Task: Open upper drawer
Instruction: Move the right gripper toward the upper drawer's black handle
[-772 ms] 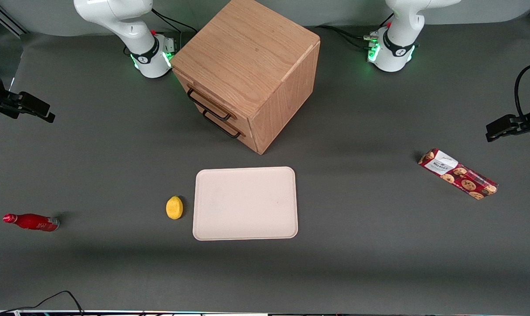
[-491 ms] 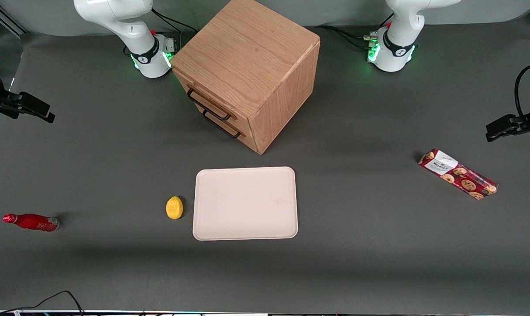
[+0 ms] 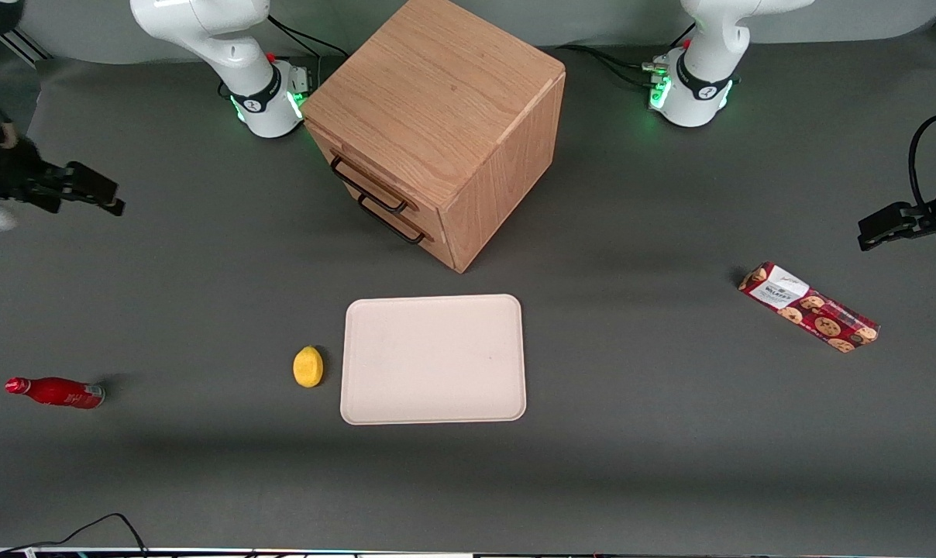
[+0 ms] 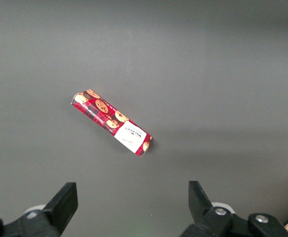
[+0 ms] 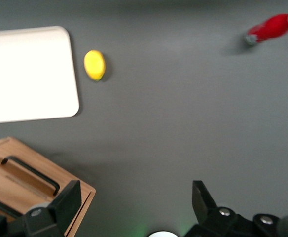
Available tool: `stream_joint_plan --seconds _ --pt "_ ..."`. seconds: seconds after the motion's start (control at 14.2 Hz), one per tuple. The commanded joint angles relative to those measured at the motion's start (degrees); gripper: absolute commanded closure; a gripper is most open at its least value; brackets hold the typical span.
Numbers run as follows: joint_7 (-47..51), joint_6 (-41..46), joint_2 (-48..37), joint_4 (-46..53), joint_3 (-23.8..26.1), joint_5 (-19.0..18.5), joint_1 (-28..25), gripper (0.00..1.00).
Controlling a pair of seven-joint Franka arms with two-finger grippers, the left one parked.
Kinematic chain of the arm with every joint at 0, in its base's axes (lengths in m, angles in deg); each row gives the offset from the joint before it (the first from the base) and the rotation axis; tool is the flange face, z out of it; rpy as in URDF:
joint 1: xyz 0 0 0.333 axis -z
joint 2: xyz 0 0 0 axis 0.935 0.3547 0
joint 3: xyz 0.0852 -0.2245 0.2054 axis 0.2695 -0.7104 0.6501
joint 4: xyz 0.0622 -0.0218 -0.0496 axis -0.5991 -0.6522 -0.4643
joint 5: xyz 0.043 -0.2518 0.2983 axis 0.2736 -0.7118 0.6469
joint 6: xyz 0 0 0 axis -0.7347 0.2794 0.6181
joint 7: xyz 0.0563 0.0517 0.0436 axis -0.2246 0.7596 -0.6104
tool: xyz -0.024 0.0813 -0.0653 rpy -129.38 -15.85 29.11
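Observation:
The light-oak cabinet (image 3: 437,108) stands at the table's back middle, turned at an angle. Its upper drawer (image 3: 359,169) is closed, with a thin black bar handle (image 3: 367,186) just above the bottom drawer's identical handle (image 3: 390,221). My right gripper (image 3: 111,200) hovers above the mat at the working arm's end of the table, well apart from the cabinet. It is open and empty. In the right wrist view the gripper (image 5: 134,202) has its jaws spread wide, and the cabinet front (image 5: 16,170) shows with the bottom drawer's handle (image 5: 30,174).
A cream tray (image 3: 434,358) lies nearer the front camera than the cabinet, with a yellow lemon (image 3: 307,366) beside it. A red bottle (image 3: 56,392) lies toward the working arm's end. A red cookie box (image 3: 807,307) lies toward the parked arm's end.
My right gripper has moved sideways over the mat toward the cabinet. The drawers and other objects have not moved.

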Motion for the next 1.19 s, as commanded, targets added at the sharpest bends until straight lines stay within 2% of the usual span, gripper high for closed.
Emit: stream_joint_plan --seconds 0.0,0.21,0.28,0.49,0.91,1.12 --pt "-7.8 -0.4 -0.2 -1.8 1.7 4.0 -0.1 0.0" --pt "-21.2 -0.4 -0.7 -3.5 1.8 9.5 0.5 0.0" --pt "-21.7 -0.7 -0.8 -4.1 2.0 9.9 0.1 0.0" --pt "-22.6 -4.6 -0.8 -7.1 8.7 9.9 0.1 0.0" --pt "-21.6 -11.4 -0.5 -13.6 17.2 10.7 -0.3 0.0" --pt "-21.4 -14.9 -0.5 -16.8 19.2 14.1 -0.3 0.0"
